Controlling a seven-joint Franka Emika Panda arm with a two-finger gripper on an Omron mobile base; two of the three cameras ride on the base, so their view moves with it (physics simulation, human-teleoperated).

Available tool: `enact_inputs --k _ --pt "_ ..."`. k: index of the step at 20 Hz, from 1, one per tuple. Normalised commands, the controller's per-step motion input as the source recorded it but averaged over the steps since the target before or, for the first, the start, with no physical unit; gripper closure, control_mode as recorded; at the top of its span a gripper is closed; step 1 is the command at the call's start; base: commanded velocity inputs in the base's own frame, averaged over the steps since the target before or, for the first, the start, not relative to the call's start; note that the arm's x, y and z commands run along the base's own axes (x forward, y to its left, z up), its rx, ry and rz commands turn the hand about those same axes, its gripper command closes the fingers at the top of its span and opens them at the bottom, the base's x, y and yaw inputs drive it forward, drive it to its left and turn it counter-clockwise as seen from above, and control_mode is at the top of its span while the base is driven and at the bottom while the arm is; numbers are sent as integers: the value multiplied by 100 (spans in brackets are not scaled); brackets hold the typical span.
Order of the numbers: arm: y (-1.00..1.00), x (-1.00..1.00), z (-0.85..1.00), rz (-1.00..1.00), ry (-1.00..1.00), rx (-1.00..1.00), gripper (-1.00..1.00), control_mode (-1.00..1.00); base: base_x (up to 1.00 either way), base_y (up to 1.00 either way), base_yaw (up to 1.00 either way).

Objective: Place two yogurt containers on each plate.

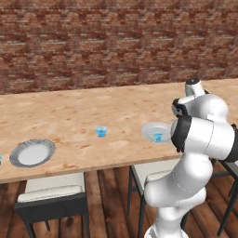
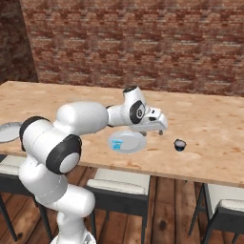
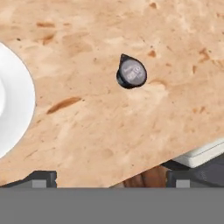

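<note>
One white plate (image 1: pixel 157 132) lies near the table's front edge with a light-blue yogurt tub (image 1: pixel 157 137) on it; the right base view shows the same plate (image 2: pixel 127 142) and tub (image 2: pixel 117 144). A second tub (image 1: pixel 101 131) stands on the bare table between the plates. The other plate (image 1: pixel 31 153) sits far left with nothing on it, and a blue sliver (image 1: pixel 0 159) shows at the frame edge beside it. My gripper (image 2: pixel 153 132) hovers open just past the right plate's far rim, holding nothing. In the hand view the gripper (image 3: pixel 112 179) has its tips wide apart.
A small dark cup with a grey lid (image 2: pixel 179 145) (image 3: pixel 131 73) stands on the table right of the plate (image 3: pixel 13 100). Chairs (image 1: pixel 56 193) are tucked under the table's front edge. A brick wall (image 1: pixel 116 42) runs behind the table.
</note>
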Motion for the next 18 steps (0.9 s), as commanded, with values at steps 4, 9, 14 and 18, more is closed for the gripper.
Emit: enact_inputs --k 4,9,14,18 --pt "-100 -8 -5 -20 -16 4 -100 -100 0 0 0" --pt "-69 0 -2 -1 -13 2 -100 -100 0 0 0" --pt "-30 10 -22 6 -9 17 -100 -100 0 0 0" --pt "-4 14 -3 1 -14 19 -100 -100 0 0 0"
